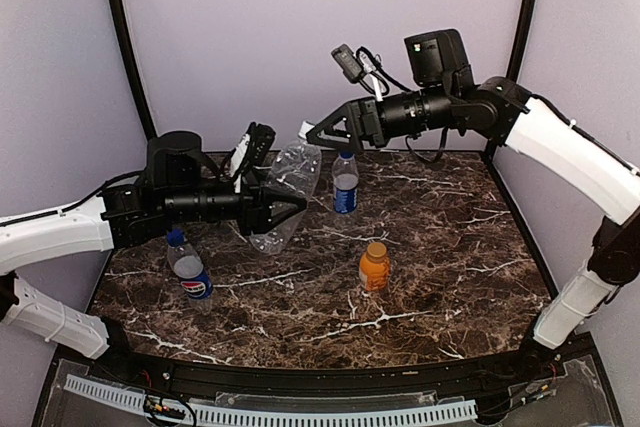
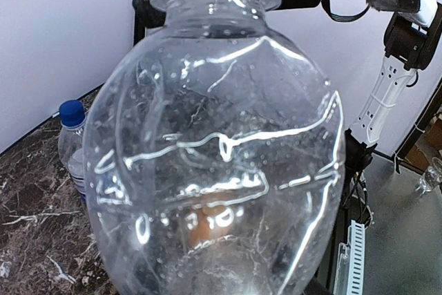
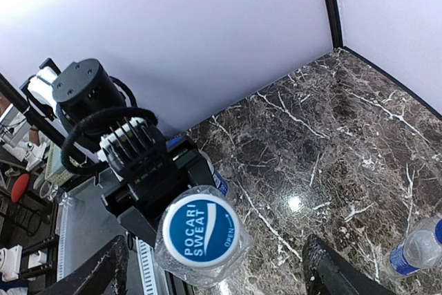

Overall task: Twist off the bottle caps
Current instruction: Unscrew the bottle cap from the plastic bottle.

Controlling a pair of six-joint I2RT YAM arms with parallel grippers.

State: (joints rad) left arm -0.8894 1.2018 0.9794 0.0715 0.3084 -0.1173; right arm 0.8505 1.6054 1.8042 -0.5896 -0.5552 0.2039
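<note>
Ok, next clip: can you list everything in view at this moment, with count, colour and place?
clear unlabelled bottle: one, colourless, tilted at back left, gripped by the left end effector
Pocari Sweat cap: one, blue top with white rim, on that bottle
Pepsi bottle: one, clear, upright at front left
blue-labelled bottle: one, clear, upright at back centre
orange bottle: one, orange, upright at centre
blue caps: two, on the Pepsi and blue-labelled bottles
orange cap: one, on the orange bottle
table: one, dark marble with white veins
left end effector: one, black, closed on the clear unlabelled bottle
right end effector: one, black, open, fingers either side of the Pocari Sweat cap, not touching
</note>
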